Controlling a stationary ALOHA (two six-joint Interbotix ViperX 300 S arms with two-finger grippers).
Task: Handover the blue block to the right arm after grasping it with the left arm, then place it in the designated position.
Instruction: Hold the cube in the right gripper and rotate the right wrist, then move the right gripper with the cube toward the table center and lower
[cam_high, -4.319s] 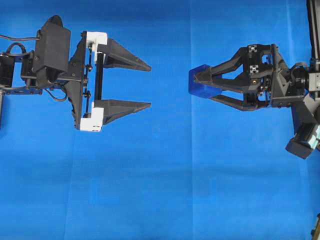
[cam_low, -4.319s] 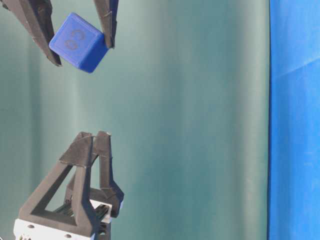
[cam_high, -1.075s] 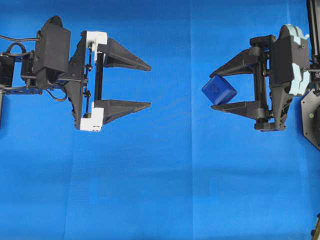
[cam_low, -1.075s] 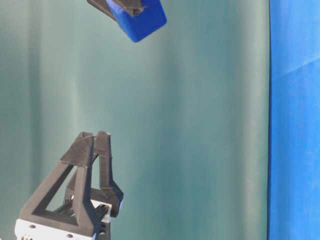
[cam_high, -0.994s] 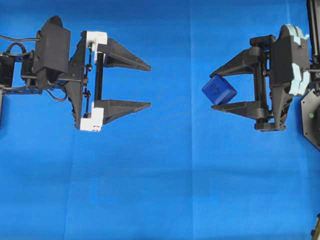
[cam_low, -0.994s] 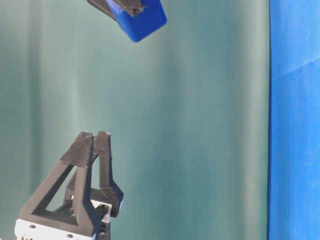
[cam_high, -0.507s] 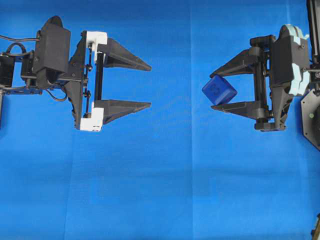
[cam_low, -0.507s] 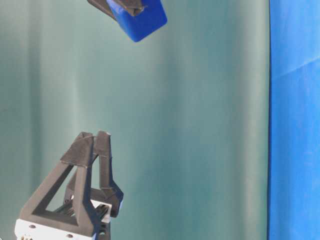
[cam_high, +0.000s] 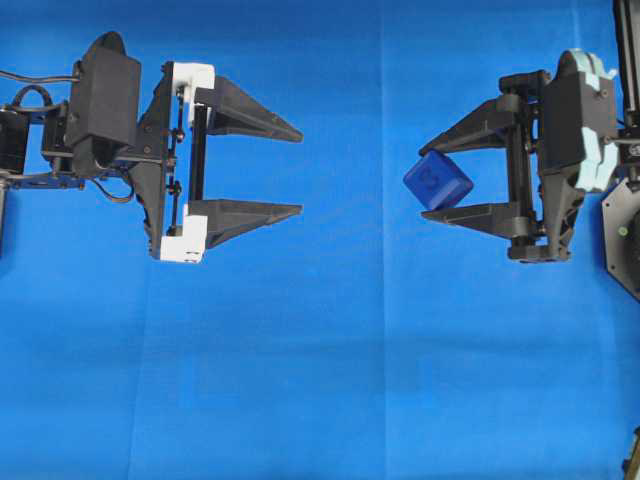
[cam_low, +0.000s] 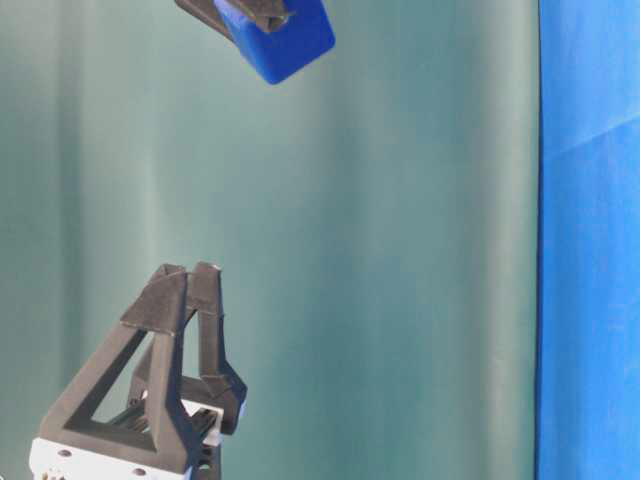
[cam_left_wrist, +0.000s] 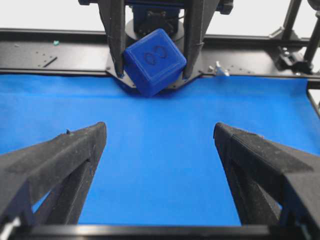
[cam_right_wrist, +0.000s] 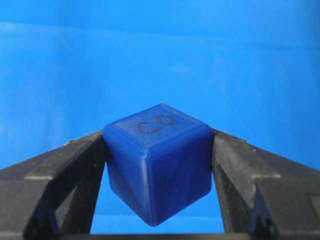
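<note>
Gripping blue block (cam_high: 437, 181) tilted, right gripper (cam_high: 428, 178), printed mark faint

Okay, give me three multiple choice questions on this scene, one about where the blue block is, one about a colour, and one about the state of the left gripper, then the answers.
1. Where is the blue block?
A. Lying on the cloth
B. Between the right gripper's fingers
C. Between the left gripper's fingers

2. What colour are the brackets at the base of the left gripper's fingers?
A. White
B. Red
C. Yellow

3. How is the left gripper now?
A. Shut on the block
B. Shut on nothing
C. Open and empty

Answers:
1 B, the right wrist view shows the right gripper pressing the block from both sides.
2 A, the overhead view shows white brackets against black fingers.
3 C, its fingers stand wide apart with only the blue cloth between them.
</note>
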